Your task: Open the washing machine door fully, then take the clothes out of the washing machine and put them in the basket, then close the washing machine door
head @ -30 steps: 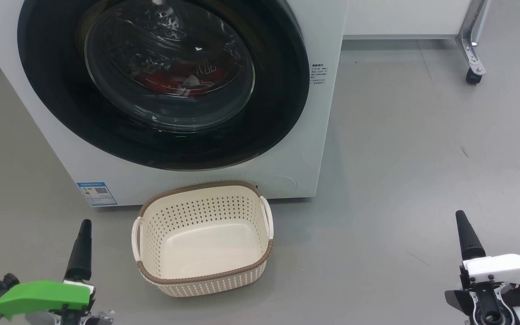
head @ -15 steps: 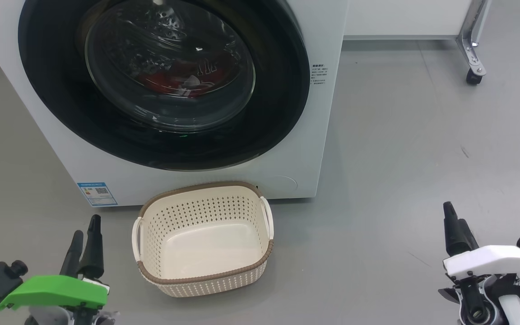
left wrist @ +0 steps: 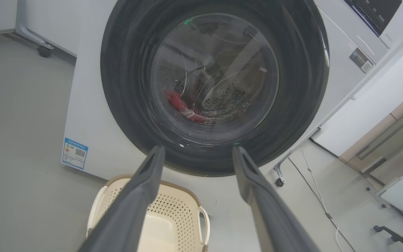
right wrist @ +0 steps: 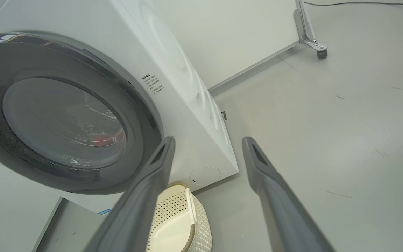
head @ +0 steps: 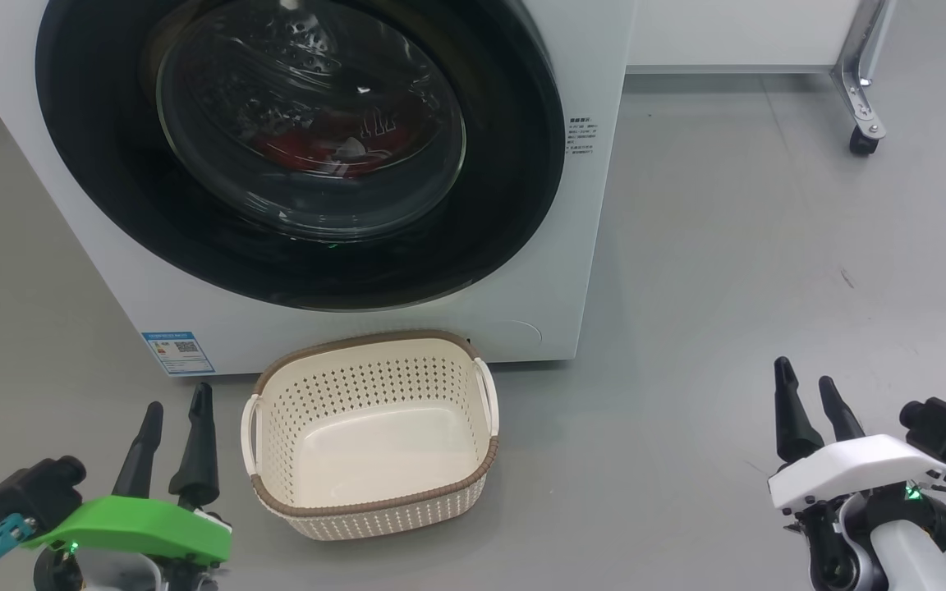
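The washing machine stands on the grey floor, big and white, and its round black door lies shut against the front. Through the bulging glass in the middle of the door I can see the clothes: a red heap with a bit of white in it, low in the steel drum inside the machine.

The basket sits on the floor just in front of the machine, right below the door, with its brown rim up and a white handle on each side. I cannot tell whether its back edge touches the machine.

The left pincer hangs low in front of the machine's left lower corner, below the small blue label stuck there. Its two dark fingers stand apart and grip nothing; in the left wrist view they point up at the bottom of the door. The right pincer is out past the machine's right side, well apart from it, above bare floor. Its fingers are spread too, with nothing between them.

On the machine's front, to the right of the door, there is a small block of black text. Further off beyond the machine's right side stands a metal leg on a black wheel.
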Robot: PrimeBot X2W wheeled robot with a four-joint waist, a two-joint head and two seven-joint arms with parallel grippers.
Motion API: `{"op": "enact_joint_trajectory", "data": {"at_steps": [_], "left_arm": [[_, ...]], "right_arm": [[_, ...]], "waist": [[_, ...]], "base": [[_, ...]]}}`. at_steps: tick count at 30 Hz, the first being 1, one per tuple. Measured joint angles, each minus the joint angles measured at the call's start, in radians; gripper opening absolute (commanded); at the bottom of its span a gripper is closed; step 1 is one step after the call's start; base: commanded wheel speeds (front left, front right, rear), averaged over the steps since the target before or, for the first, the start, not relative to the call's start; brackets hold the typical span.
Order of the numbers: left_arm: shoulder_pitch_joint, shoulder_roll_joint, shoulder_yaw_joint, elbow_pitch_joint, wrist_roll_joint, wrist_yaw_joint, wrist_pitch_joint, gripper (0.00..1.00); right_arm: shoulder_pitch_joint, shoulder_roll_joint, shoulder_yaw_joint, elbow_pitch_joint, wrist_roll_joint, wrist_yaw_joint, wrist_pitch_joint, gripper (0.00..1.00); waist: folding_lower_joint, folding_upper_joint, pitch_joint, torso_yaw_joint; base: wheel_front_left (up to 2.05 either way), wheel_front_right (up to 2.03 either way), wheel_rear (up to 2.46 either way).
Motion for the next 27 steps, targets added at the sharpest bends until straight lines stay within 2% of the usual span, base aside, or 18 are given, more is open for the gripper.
{"op": "enact_joint_trajectory", "data": {"at_steps": [10, 27], "left_arm": [[0.000, 0.016, -0.044, -0.004, 0.166, 0.017, -0.035, 1.00], [0.001, 0.013, -0.094, 0.043, 0.342, 0.050, -0.093, 1.00]], "right_arm": [[-0.002, -0.003, 0.054, 0.002, -0.153, -0.019, -0.038, 1.00], [-0.009, -0.003, 0.128, 0.027, -0.362, -0.035, -0.097, 1.00]], "waist": [[0.0000, 0.0000, 0.001, 0.000], [0.0000, 0.0000, 0.000, 0.002]], "base": [[0.00, 0.00, 0.00], [0.00, 0.00, 0.00]]}}
